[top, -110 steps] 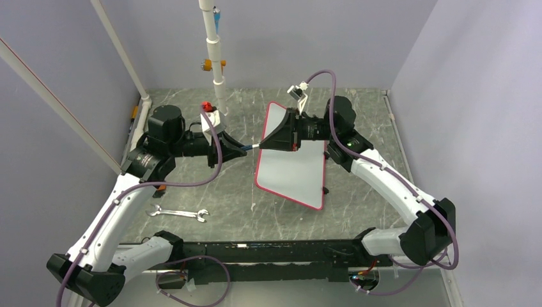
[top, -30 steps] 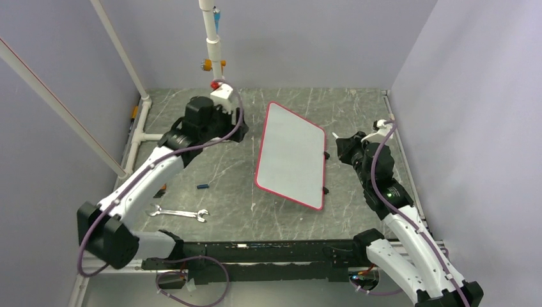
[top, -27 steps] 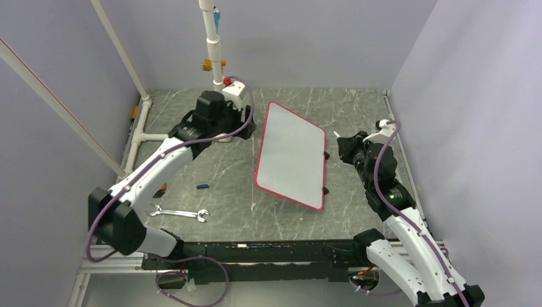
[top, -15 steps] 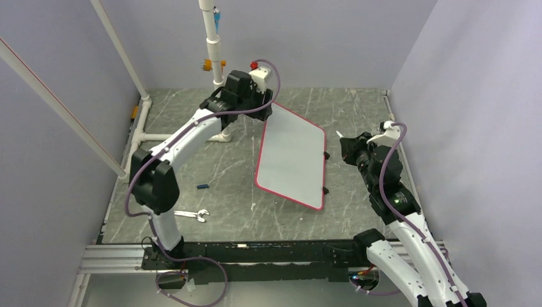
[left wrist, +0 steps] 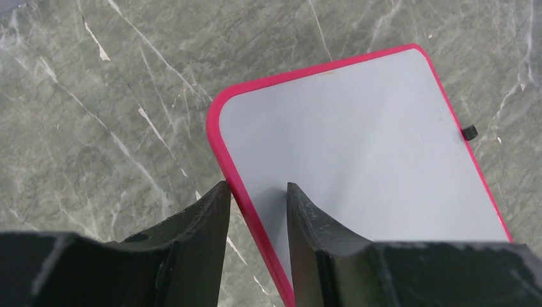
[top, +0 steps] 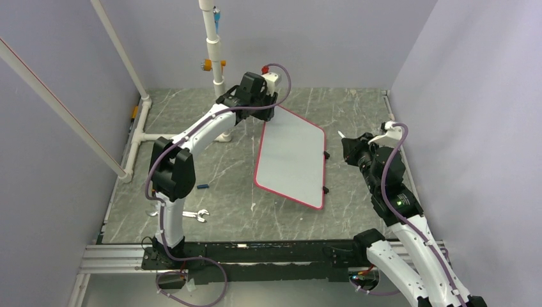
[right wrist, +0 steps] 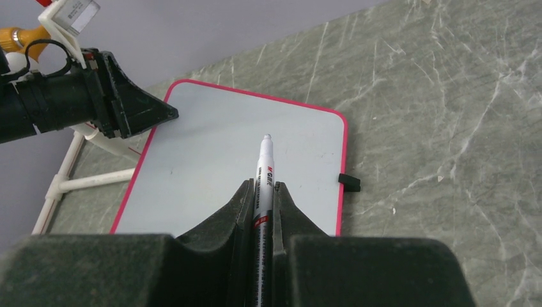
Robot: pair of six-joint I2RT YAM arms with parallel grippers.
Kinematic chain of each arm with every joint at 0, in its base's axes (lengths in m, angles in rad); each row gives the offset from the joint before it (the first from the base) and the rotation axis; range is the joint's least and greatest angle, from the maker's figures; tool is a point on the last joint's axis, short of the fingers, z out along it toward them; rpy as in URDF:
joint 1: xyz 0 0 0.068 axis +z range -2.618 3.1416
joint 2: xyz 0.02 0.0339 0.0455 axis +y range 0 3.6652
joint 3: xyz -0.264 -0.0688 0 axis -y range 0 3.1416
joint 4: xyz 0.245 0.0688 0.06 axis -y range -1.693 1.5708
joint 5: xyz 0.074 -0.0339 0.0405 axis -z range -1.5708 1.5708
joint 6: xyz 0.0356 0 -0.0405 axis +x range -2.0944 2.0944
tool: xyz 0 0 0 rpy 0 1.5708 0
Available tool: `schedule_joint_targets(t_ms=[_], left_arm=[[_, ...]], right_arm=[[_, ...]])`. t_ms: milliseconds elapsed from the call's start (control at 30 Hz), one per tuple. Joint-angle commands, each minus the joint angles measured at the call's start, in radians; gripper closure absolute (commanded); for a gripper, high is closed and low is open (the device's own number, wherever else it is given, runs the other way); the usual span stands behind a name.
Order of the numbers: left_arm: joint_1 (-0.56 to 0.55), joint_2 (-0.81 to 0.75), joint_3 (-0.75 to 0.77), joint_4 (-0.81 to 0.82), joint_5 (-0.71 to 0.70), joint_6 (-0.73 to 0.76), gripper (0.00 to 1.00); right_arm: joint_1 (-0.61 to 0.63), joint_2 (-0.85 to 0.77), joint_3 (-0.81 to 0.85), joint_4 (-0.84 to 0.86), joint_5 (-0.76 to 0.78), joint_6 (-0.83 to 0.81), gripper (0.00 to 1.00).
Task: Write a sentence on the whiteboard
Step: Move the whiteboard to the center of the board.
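- A wrench (top: 182,215) lies on the table (top: 230,179), near the left arm's base.
- The left gripper (left wrist: 257,192) is spread open, a finger on either side of the whiteboard's (top: 291,160) red rim at a far corner. Whether they touch it is hard to say.
- The whiteboard lies on the table between the arms.
- The right gripper (right wrist: 261,188) is clamped on a marker (right wrist: 264,160), whose tip points toward the board.

Left arm extended far, hand (left wrist: 255,189) parted; right hand (right wrist: 261,187) clamps marker (right wrist: 264,157).

Lilac walls (top: 319,38), marbled grey tabletop (top: 230,192) (white-veined)
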Motion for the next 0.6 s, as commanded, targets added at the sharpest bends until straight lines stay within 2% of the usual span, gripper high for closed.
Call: schedule_joint_targets(t_ms=[0, 267, 467, 567], left_arm=[[-0.023, 0.020, 0.074, 0.001, 0.038, 0.050, 0.60], [-0.049, 0.132, 0.243, -0.071, 0.149, 0.167, 0.61], [-0.109, 0.188, 0.328, -0.051, 0.227, 0.268, 0.60], [-0.141, 0.212, 0.363, -0.033, 0.272, 0.311, 0.53]], right_arm=[[-0.002, -0.010, 0.038, 0.003, 0.019, -0.029, 1.00], [-0.003, -0.025, 0.041, -0.019, 0.026, -0.034, 1.00], [-0.001, -0.037, 0.036, -0.042, 0.020, -0.029, 1.00], [-0.002, -0.043, 0.036, -0.052, 0.020, -0.029, 1.00]])
